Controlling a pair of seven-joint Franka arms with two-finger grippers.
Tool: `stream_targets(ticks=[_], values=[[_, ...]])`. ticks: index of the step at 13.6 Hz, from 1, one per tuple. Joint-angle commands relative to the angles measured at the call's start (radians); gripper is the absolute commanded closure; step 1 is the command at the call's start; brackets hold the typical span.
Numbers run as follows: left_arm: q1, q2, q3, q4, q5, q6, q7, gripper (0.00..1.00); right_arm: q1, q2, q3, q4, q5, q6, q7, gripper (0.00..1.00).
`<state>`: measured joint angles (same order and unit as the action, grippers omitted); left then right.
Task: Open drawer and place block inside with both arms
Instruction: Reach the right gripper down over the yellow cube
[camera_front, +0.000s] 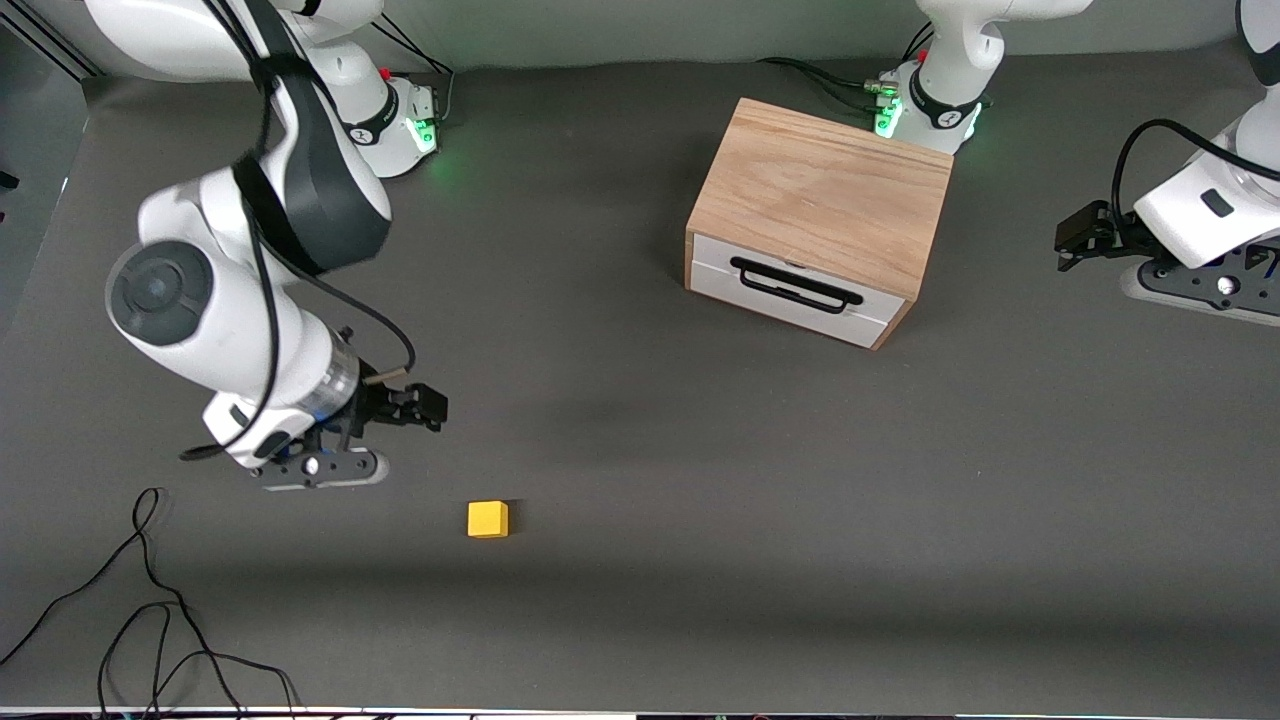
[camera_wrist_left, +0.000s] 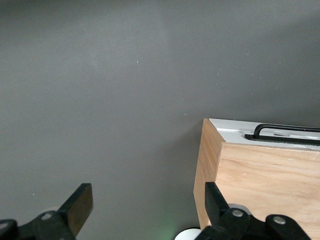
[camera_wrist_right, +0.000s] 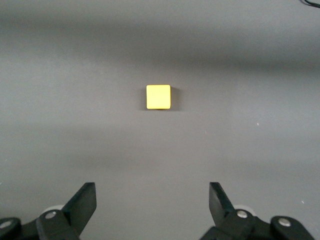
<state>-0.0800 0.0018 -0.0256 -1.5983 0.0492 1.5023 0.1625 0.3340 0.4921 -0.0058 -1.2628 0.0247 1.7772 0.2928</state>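
The drawer (camera_front: 795, 287) sits fully pushed into its oak cabinet (camera_front: 822, 195) near the left arm's base, its contents hidden, with bare grey table (camera_front: 640, 420) in front of the white panel. The block (camera_front: 488, 519) lies alone on the table, nearer the front camera than the cabinet and toward the right arm's end. The right gripper (camera_wrist_right: 152, 207) hangs over the table beside the block, fingers spread wide and empty; the left gripper (camera_wrist_left: 145, 210), equally spread and empty, hangs at the cabinet's side.
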Motion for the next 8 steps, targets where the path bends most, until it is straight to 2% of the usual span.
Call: stream_targets(ticks=[1, 8], values=[[-0.001, -0.002, 0.003, 0.005, -0.002, -0.011, 0.008, 0.0, 0.003, 0.038, -0.003, -0.033, 0.003, 0.074, 0.011, 0.0], [-0.01, 0.004, 0.003, 0.006, -0.008, -0.016, -0.003, 0.0, 0.007, 0.229, -0.003, -0.036, 0.003, 0.313, 0.012, 0.0]])
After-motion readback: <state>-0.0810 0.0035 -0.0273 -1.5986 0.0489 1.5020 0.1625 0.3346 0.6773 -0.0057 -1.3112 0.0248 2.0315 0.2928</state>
